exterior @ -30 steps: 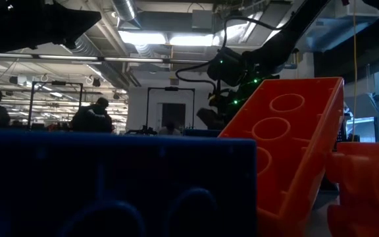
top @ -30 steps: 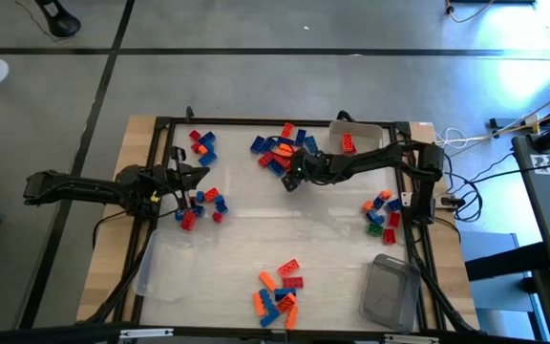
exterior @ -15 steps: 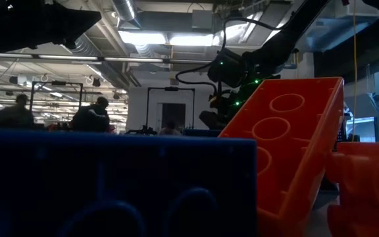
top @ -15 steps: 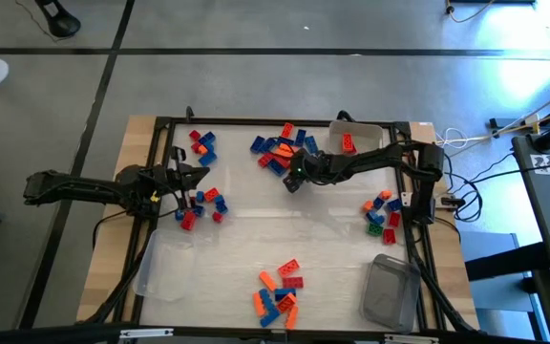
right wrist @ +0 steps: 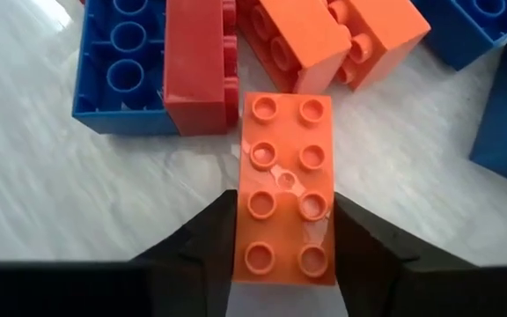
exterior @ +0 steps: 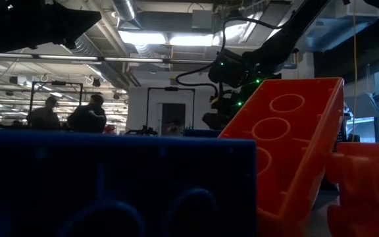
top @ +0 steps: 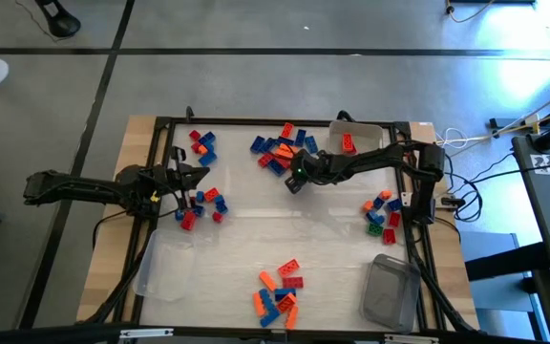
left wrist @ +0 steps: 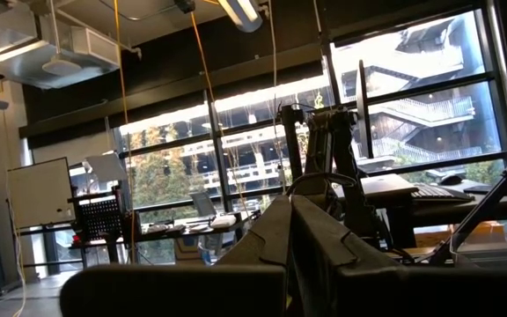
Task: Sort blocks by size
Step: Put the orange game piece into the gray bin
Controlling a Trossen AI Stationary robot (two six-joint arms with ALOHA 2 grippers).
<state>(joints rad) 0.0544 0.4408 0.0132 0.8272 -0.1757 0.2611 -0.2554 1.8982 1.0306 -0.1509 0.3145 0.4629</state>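
1. The right pincer (right wrist: 282, 231) reaches over the far middle of the bench (top: 256, 229), at the near edge of a pile of blocks (top: 277, 149).
2. Its fingers (right wrist: 199, 238) sit on either long side of an orange eight-stud block (right wrist: 285, 189), touching or all but touching it; the block lies flat on the bench, studs up.
3. Just beyond it lie a red block (right wrist: 199, 63), a blue block (right wrist: 121, 69) lying hollow side up, and more orange blocks (right wrist: 334, 37).
4. The left pincer (top: 201, 173) is pressed together, holding nothing, near the left edge beside a red-and-blue cluster (top: 201, 203).
5. Other heaps lie at the near edge (top: 279, 289) and right edge (top: 381, 212).
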